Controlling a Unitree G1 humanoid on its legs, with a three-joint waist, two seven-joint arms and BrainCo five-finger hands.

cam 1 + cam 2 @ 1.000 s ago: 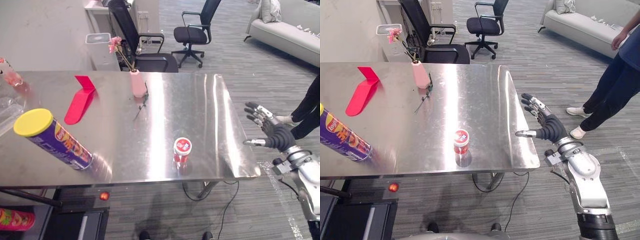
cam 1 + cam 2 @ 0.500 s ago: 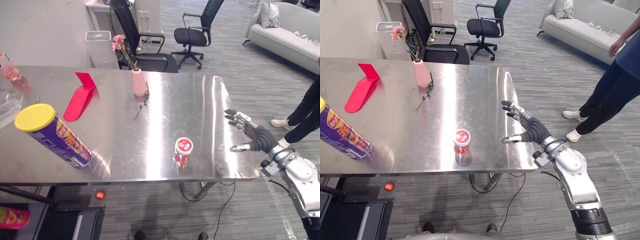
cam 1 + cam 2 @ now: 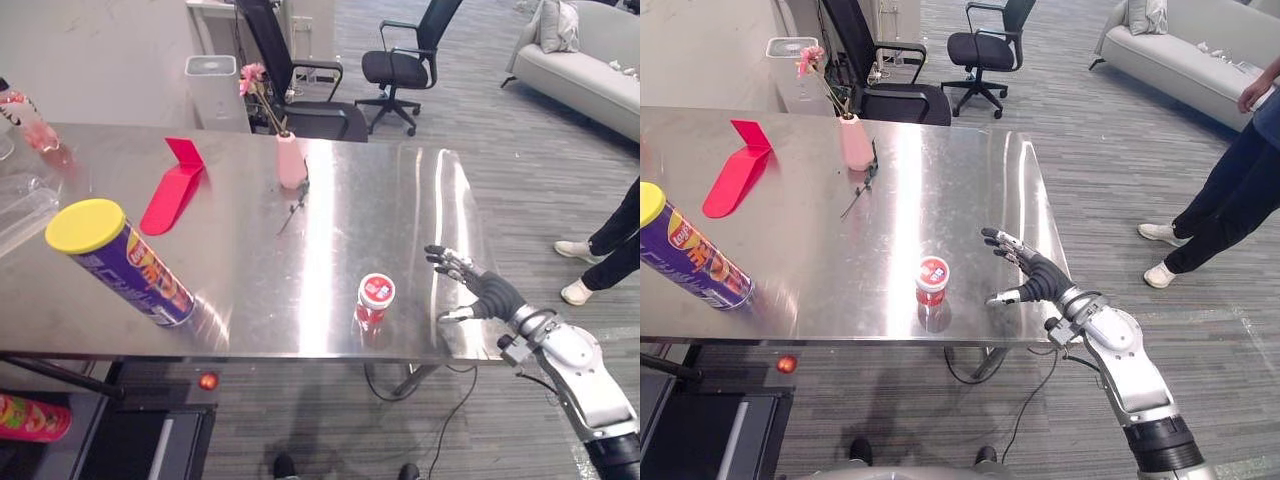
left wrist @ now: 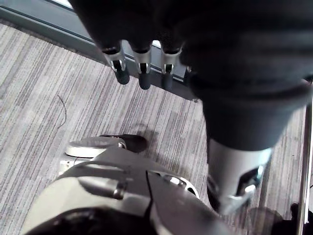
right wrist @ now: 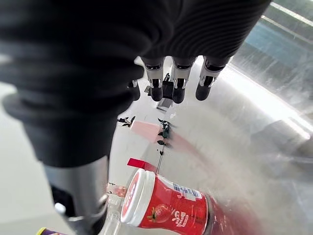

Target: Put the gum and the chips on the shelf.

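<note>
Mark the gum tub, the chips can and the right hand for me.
gum tub (image 3: pixel 932 271), right eye view, on its white lid.
chips can (image 3: pixel 140 281), left eye view, on its purple side.
right hand (image 3: pixel 1039 283), right eye view, on the middle of the hand.

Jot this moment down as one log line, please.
right robot hand: open, above table beside gum tub, not touching | left robot hand: open, idle | chips can: on table
</note>
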